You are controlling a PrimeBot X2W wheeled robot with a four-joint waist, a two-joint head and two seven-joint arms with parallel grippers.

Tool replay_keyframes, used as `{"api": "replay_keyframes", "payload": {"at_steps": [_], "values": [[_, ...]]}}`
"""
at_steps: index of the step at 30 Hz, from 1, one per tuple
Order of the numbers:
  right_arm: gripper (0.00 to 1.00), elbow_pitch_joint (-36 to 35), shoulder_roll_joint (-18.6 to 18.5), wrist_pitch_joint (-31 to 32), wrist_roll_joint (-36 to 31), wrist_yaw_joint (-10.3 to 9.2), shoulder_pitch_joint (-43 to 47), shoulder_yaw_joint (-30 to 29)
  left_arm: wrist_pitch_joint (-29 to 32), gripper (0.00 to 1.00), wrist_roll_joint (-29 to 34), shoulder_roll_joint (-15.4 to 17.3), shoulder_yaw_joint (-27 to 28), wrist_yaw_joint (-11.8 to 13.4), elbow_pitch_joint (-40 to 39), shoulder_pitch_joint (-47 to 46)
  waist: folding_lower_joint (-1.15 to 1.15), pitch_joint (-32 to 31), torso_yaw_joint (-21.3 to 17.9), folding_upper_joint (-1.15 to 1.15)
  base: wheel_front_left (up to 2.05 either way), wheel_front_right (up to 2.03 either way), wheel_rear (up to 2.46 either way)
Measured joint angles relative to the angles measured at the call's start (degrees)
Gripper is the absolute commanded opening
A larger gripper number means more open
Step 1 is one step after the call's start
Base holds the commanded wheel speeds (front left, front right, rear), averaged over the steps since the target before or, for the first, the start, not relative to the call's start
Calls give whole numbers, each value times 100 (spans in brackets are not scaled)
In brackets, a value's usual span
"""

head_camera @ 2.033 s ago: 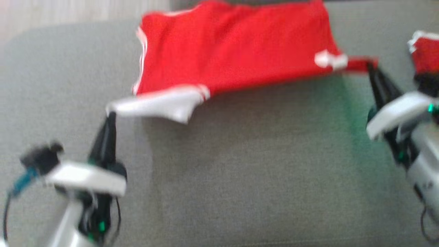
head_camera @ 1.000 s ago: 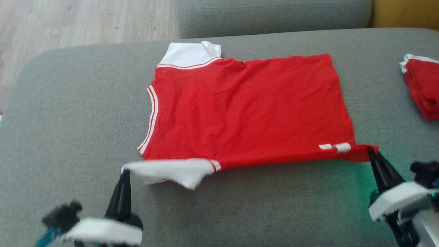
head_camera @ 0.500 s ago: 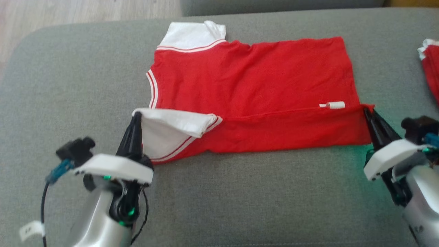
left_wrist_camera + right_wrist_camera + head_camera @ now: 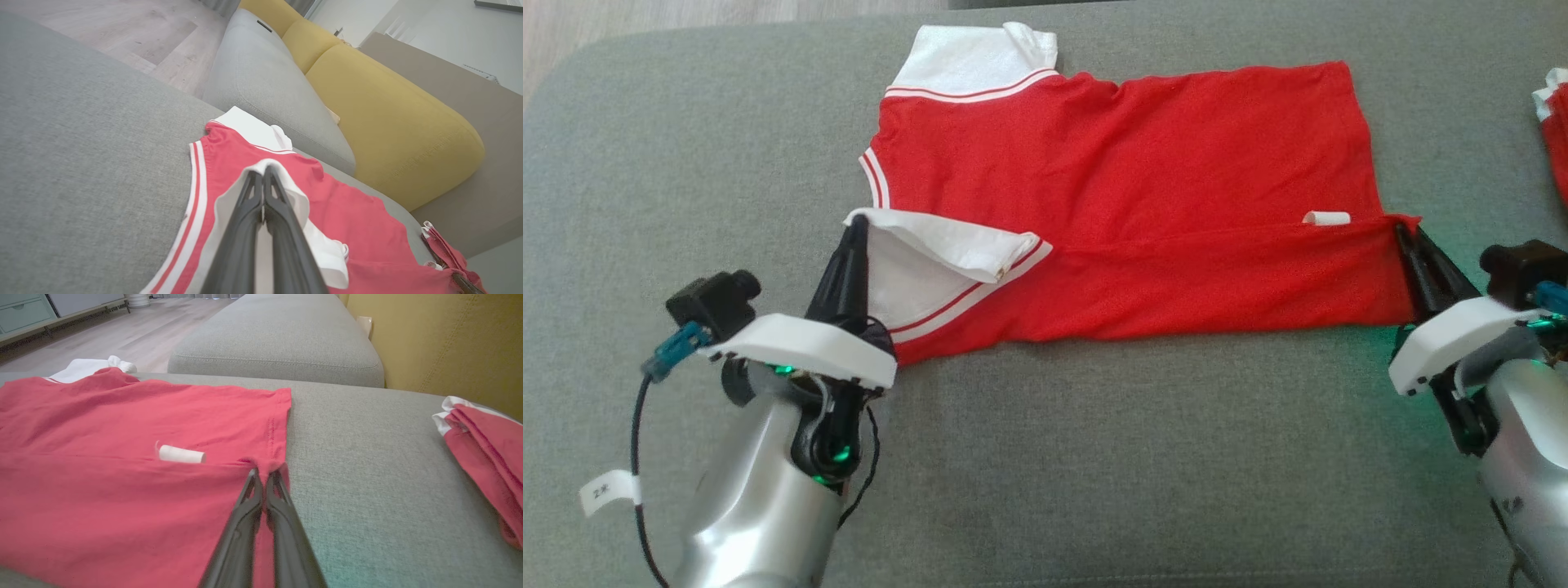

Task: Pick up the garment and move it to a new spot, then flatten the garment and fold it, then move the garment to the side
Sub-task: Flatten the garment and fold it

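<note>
I have both grippers closed tight on the garment (image 4: 1127, 155). My left gripper (image 4: 854, 233) pinches the near white sleeve (image 4: 931, 245) at the collar end. My right gripper (image 4: 1405, 237) pinches the red hem corner (image 4: 267, 465) at the other end.

The shirt lies spread on the grey seat cushion (image 4: 1094, 457), towards its far edge and roughly midway between its left and right edges. Its long axis runs left to right, collar on my left and hem on my right. The near strip is already doubled over onto the body.

What matters now, I judge, is that the uncovered body lies straight ahead of both grippers, towards the cushion's far edge. Any further fold therefore runs square to the long axis, with both arms travelling together. Neither arm is nearer; each owns one end.

My count:
- one shirt in hand
- two white sleeves, the far sleeve (image 4: 964, 57) lying flat
- one white tag (image 4: 1327, 217) just beside my right gripper
- one other folded red garment (image 4: 1556, 139) at the cushion's right edge
</note>
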Motion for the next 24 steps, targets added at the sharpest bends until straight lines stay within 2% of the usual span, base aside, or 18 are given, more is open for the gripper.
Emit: {"api": "replay_keyframes", "payload": {"at_steps": [1,2,3,8,13,18,24], "values": [[100,33,35,-20,0,0,-14,2,0,11,1,-2,31,0,42,4,0,-13,-5,0,0,0,0],[100,36,62,-58,0,0,-18,9,0,48,25,-3,86,0,59,4,0,-29,-7,0,0,0,0],[100,34,77,-93,0,0,-21,9,0,98,93,-4,164,0,44,5,0,-47,-9,0,0,0,0],[100,-156,158,-149,-3,0,4,-191,-2,100,735,-15,654,-2,-577,285,0,-146,-54,0,0,0,0],[100,-645,254,-151,-79,0,292,-555,-1,100,1205,-54,724,-18,-902,1157,0,-180,-107,0,0,0,0],[100,-988,387,-151,-276,0,815,-845,-1,100,1268,-116,813,90,-817,1945,0,-198,-143,0,0,0,0],[100,-1172,467,-151,-414,0,955,-934,0,100,1318,-149,864,164,-320,1794,0,-155,-223,0,0,0,0]]}}
